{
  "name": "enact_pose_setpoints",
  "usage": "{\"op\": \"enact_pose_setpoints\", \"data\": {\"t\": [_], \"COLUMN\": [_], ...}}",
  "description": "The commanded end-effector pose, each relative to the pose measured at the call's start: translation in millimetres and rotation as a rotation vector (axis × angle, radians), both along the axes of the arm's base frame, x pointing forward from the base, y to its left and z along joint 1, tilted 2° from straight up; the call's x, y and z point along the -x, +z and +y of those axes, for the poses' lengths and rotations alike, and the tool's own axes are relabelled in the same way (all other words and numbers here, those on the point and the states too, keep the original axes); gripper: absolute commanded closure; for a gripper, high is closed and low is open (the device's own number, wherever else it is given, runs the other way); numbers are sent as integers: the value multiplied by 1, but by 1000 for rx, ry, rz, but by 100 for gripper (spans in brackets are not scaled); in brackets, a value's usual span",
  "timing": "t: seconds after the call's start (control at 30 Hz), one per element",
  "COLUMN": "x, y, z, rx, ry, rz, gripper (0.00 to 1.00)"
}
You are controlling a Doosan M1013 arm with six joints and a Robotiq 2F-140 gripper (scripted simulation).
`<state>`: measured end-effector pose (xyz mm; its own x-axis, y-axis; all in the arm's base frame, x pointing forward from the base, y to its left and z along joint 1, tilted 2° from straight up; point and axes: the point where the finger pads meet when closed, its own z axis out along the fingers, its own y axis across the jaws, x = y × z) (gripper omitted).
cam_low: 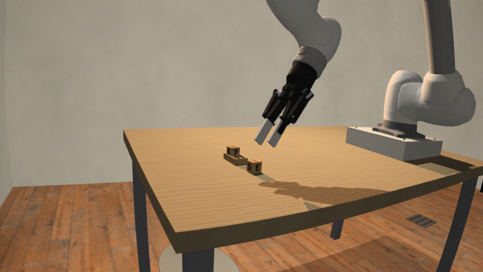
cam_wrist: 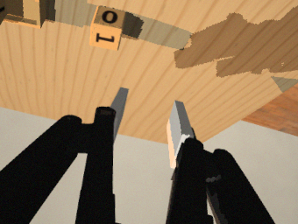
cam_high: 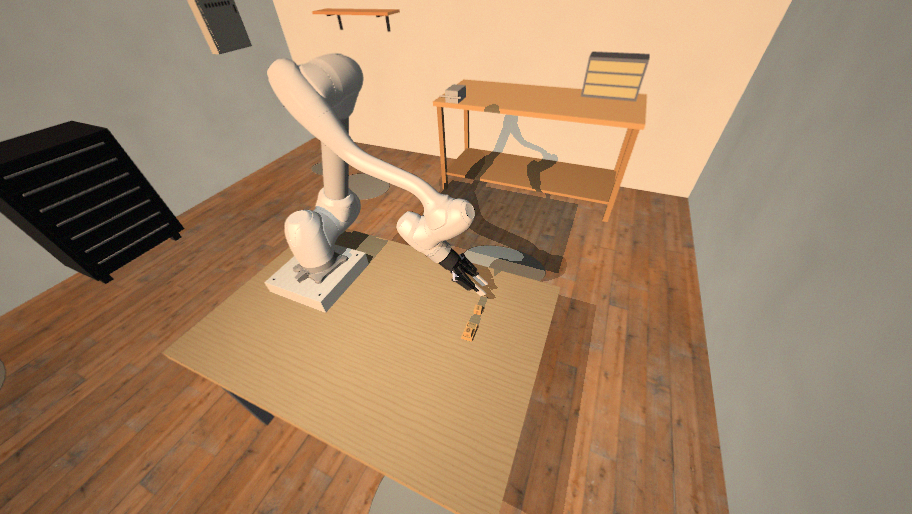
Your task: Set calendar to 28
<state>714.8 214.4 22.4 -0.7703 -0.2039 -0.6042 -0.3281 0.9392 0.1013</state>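
A small wooden tray (cam_low: 235, 157) lies on the table with one number cube (cam_low: 233, 151) sitting in it, a 7 facing the exterior camera. The second cube (cam_low: 254, 166) lies on the table just beside the tray, outside it, showing 3 and 5. In the wrist view this loose cube (cam_wrist: 107, 27) shows 0 and 1, and the tray (cam_wrist: 24, 4) is at the upper left edge. My gripper (cam_low: 267, 141) hangs tilted in the air above and to the right of both cubes. Its fingers stand a little apart with nothing between them.
The arm's white base block (cam_low: 394, 143) stands on the table's right side in the exterior view. The tray and cubes (cam_high: 472, 322) lie near the table's right edge in the top view. A wooden shelf bench (cam_high: 539, 140) stands by the back wall.
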Motion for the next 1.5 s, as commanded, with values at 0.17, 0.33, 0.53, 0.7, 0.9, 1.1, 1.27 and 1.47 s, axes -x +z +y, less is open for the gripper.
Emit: {"op": "enact_pose_setpoints", "data": {"t": [0.17, 0.33, 0.53, 0.7, 0.9, 1.1, 1.27, 1.47], "x": [-1, -2, -1, -1, 0, 2, 3, 3], "y": [-1, -2, -4, -5, -7, -8, -9, -9], "z": [-15, -25, -36, -41, -46, -49, -49, -49], "rx": [4, 25, 49, 58, 71, 75, 75, 75], "ry": [-28, -47, -66, -74, -83, -86, -86, -86], "rz": [-92, -111, -124, -127, -130, -131, -131, -131], "gripper": [65, 65, 65, 65, 65, 65, 65, 65]}}
